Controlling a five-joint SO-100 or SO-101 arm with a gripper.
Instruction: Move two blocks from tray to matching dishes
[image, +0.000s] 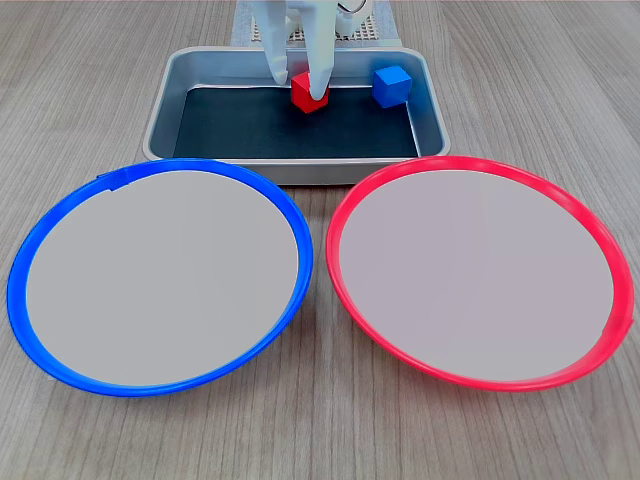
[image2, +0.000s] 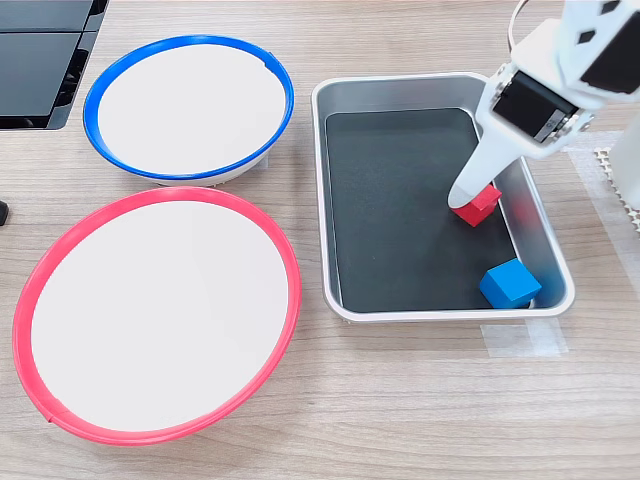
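The grey tray (image: 165, 105) (image2: 440, 306) holds both blocks. A red block (image: 303, 97) (image2: 484, 206) sits slightly tilted at the tray's floor near the far wall in the first exterior view. My white gripper (image: 300, 88) (image2: 470, 196) reaches down into the tray with a finger on each side of the red block, not yet shut on it. The blue block (image: 391, 86) (image2: 509, 284) rests apart in the tray's corner. Empty in front of the tray are the blue-rimmed dish (image: 160, 275) (image2: 190, 105) and the red-rimmed dish (image: 480, 270) (image2: 155, 315).
The two dishes stand side by side on a wooden table, nearly touching. In the second exterior view, a dark flat object (image2: 40, 60) lies at the top left and a perforated white base (image2: 615, 180) shows at the right edge.
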